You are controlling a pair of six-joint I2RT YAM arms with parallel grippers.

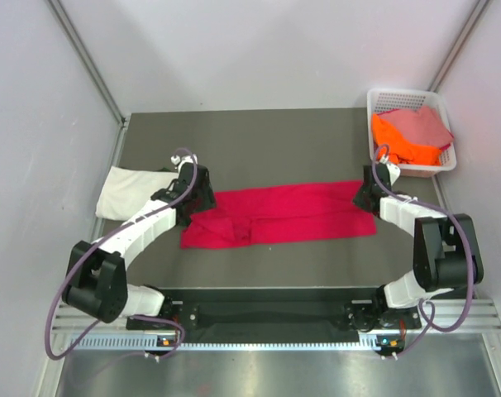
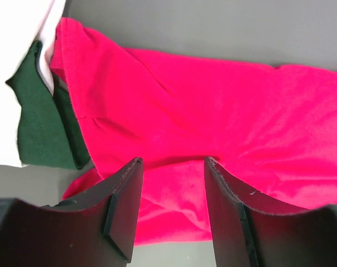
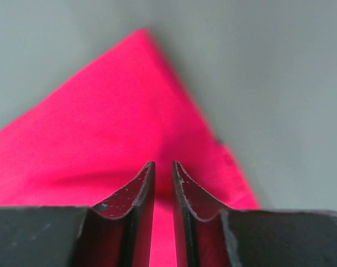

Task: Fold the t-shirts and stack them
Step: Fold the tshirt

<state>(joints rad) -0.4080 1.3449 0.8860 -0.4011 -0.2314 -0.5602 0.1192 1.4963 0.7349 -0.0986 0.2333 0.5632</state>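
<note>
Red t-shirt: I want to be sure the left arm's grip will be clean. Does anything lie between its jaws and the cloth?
Nothing visible does. The left gripper hangs with jaws apart right over the red t-shirt, bare red cloth showing in the gap. The white t-shirt lies off to one side, not under the jaws.

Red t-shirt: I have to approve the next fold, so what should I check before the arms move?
1. The red t-shirt lies lengthwise across the table: ok.
2. Its left end is smooth: not ok, rumpled.
3. The left claw is open over that end: ok.
4. The right claw is at the right corner: ok.
5. Cloth gripped by the right claw: cannot tell.
6. The white t-shirt lies apart from the red one: not ok, edges meet.
</note>
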